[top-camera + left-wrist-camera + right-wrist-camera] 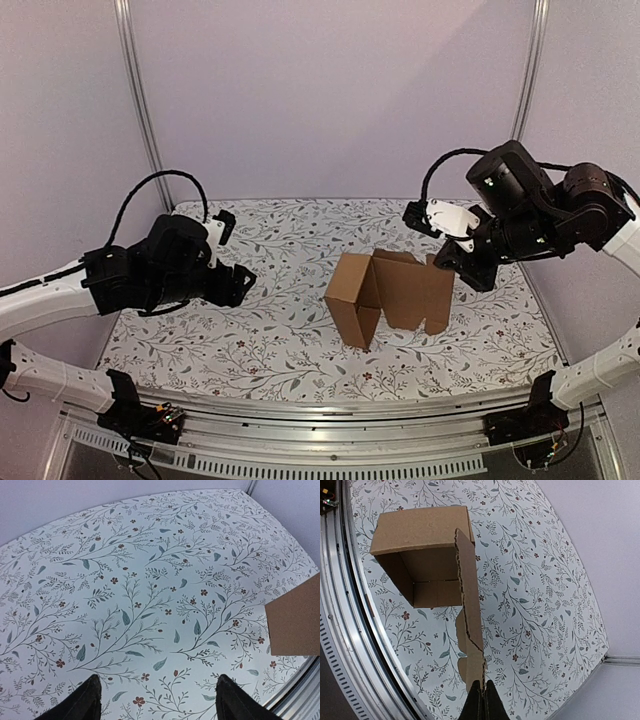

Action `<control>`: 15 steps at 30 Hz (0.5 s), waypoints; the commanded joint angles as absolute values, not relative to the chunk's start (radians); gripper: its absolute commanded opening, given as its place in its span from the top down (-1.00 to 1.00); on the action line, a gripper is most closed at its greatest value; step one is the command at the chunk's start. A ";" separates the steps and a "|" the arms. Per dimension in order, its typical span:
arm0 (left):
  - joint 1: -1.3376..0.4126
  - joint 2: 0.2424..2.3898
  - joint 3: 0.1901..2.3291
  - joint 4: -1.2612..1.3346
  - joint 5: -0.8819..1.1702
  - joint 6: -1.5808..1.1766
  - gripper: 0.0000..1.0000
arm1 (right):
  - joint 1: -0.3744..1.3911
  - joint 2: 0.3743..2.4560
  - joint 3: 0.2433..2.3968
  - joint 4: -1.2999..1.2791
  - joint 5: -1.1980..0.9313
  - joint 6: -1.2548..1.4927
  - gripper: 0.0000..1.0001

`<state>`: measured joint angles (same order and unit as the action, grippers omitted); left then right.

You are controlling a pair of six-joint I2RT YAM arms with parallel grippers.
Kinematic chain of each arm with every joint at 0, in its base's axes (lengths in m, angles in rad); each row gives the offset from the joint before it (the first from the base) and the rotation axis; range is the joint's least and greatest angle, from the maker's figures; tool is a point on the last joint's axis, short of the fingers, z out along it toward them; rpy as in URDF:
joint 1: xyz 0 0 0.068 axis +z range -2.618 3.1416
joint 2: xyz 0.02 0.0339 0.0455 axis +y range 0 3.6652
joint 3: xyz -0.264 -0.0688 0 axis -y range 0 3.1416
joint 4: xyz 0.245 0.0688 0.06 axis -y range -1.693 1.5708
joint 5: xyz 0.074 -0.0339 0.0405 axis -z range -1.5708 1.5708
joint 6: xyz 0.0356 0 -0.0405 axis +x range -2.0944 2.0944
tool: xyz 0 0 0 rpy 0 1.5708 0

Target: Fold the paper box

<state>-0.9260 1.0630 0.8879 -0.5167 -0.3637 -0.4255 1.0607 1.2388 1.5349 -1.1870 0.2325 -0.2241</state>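
The paper box (385,295) is plain brown cardboard, partly folded and standing on edge in the middle of the floral table. Its open side shows in the right wrist view as the paper box (422,555). My right gripper (452,262) is shut on the box's upright right-hand panel at its top corner, and the right gripper (481,686) shows both black fingers pinching that thin edge. My left gripper (240,282) hovers well left of the box, apart from it. The left gripper (157,690) is open over bare tabletop, with one corner of the paper box (295,625) at the right edge.
The floral table cover (270,340) stretches around the box. A metal rail (330,415) runs along the near edge, with both arm bases clamped there. Pale walls and two upright posts close off the back.
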 commanded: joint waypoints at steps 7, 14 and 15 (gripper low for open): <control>-0.911 1.075 0.902 -0.491 -0.333 -0.406 -0.54 | 1.076 1.413 1.722 -1.569 0.428 -0.436 1.00; -0.911 1.070 0.898 -0.489 -0.330 -0.405 -0.54 | 1.077 1.542 1.846 -1.746 0.440 -0.486 1.00; -0.911 1.067 0.897 -0.489 -0.330 -0.405 -0.54 | 1.077 1.569 1.858 -1.760 0.440 -0.488 1.00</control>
